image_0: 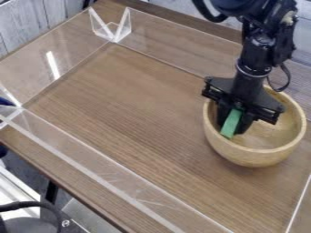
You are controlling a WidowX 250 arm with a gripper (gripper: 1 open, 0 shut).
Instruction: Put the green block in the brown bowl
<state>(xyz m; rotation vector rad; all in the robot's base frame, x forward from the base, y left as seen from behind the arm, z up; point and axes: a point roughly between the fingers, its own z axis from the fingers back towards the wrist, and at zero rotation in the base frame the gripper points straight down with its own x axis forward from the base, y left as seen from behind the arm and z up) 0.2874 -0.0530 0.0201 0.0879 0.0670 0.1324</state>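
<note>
Work surface: a wood-grain tabletop (134, 118) in mid-brown, fenced by low clear acrylic walls (73, 146); a small clear acrylic bracket (112, 25) stands at the far corner. Grey floor shows past the near left edge.

Round light tan wooden bowl (256, 135): thick-walled, pale grain visible on rim and outer side, sitting at the right side of the tabletop near its edge.

Black robot arm (263, 41) comes down from the top right, wrist vertical, over the bowl. Black gripper (234, 120) points straight down into the bowl's left half, jaws pinched together on the small plain matte green rectangular block (230, 122).

Block: elongated, standing roughly upright between the fingers, lower end inside the bowl below rim level. Contact with the bowl floor cannot be determined.
</note>
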